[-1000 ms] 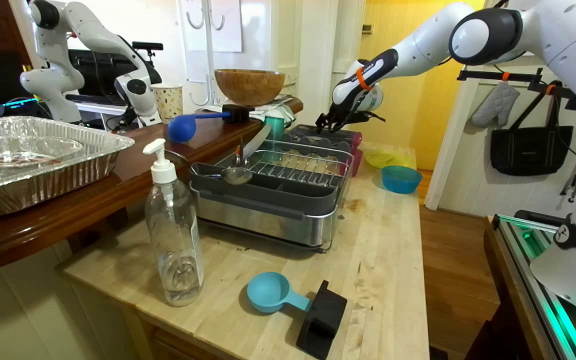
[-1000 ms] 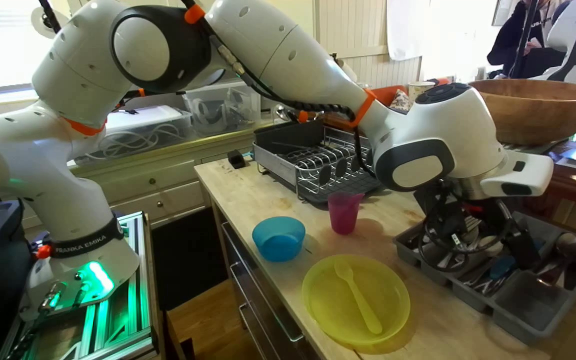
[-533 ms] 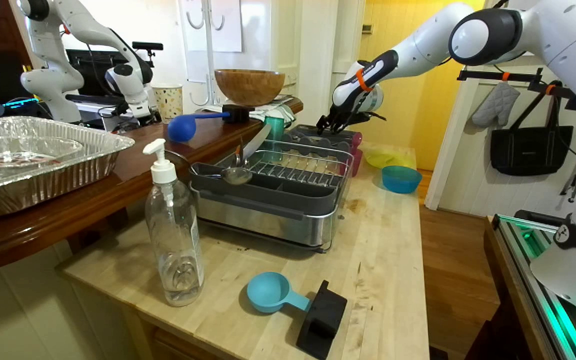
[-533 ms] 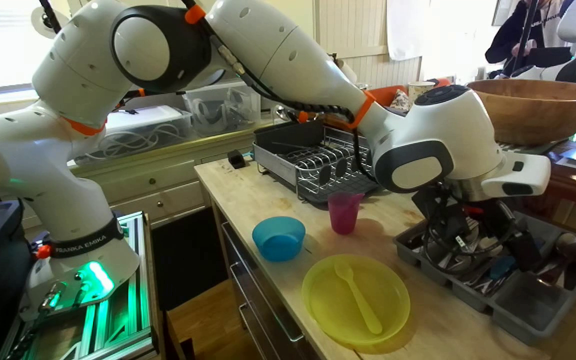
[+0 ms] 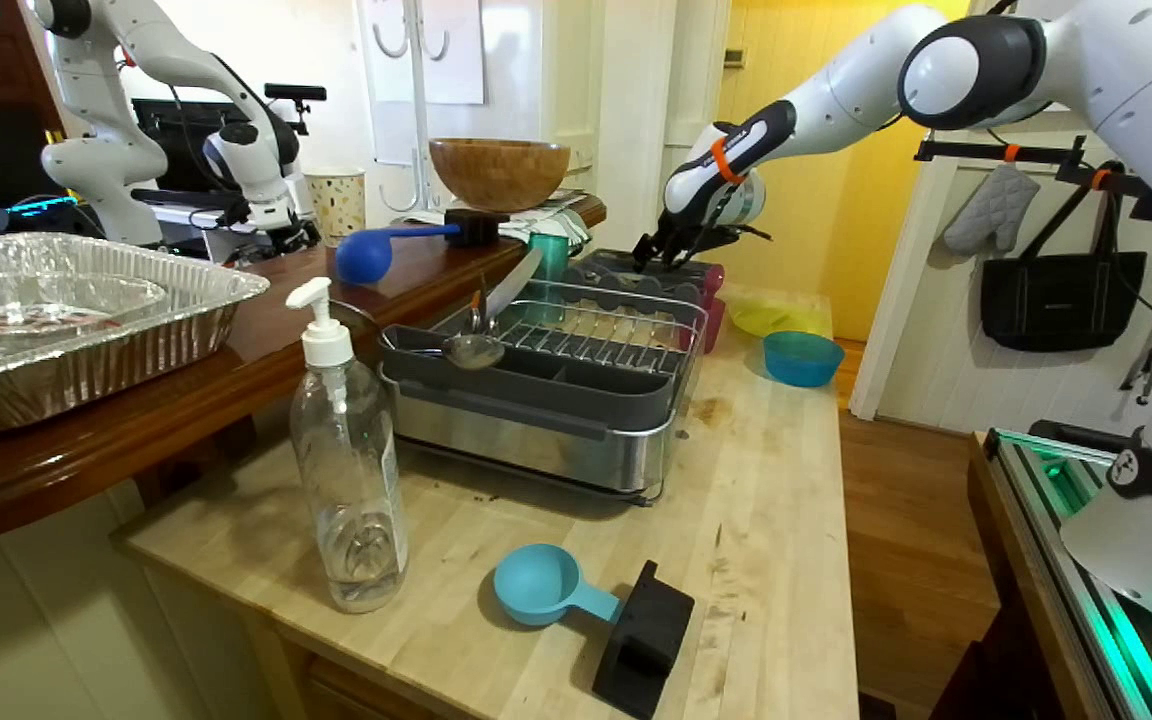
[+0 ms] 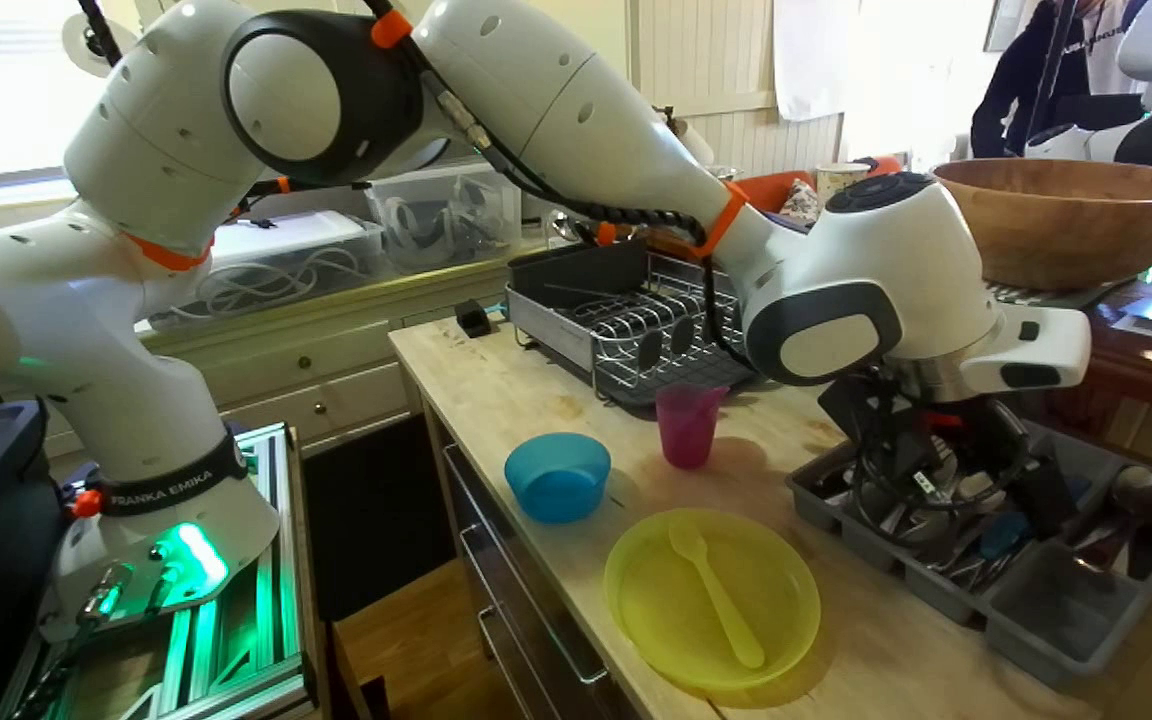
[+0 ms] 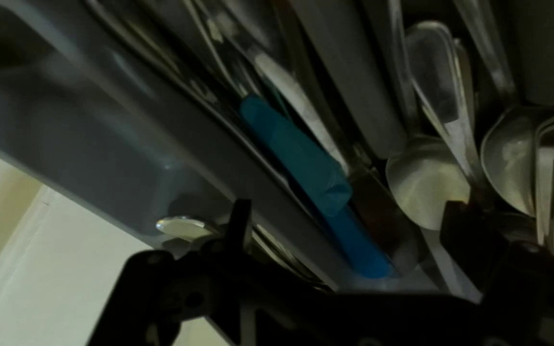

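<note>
Blue utensil (image 7: 301,158) beneath spread tool (image 7: 347,223)

Wrist view: jaws wide apart, apparently empty; the utensil slants across their gap, upper left to lower right, in the tray (image 7: 185,154). In an exterior view, tray on bench (image 6: 526,400), tool above. In an exterior view, tool beyond dish rack (image 5: 516,445).

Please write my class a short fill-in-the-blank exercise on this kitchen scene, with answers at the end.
1. The black two-fingered gripper over the grey plastic cutlery tray is ____, not shut.
2. A yellow plastic spoon lies on the round, flat yellow ____.
3. The pump top of the clear upright bottle is ____.

Missing words: open; plate; white.
</note>
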Controlling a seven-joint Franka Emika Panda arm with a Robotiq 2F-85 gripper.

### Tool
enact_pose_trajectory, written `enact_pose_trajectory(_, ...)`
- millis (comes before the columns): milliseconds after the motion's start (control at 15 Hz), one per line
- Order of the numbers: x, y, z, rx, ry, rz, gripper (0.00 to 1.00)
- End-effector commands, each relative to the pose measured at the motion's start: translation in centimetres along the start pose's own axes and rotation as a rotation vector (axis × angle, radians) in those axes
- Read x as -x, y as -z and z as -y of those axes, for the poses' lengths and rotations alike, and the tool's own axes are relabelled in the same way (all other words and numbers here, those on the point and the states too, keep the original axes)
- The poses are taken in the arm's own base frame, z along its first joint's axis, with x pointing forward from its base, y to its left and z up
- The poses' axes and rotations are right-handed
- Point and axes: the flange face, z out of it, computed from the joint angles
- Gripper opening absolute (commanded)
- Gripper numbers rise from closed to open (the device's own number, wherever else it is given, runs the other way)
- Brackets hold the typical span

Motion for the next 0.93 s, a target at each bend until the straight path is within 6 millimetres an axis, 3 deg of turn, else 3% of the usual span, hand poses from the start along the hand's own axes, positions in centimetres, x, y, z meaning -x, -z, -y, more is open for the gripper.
enact_pose_trajectory(0, 0.67, -0.43, 0.31, 0.004, 0.028, 0.012, 1.0)
enact_pose_trajectory(867, 1.0, -0.62, 1.25, -0.01, 0.076, 0.044, 1.0)
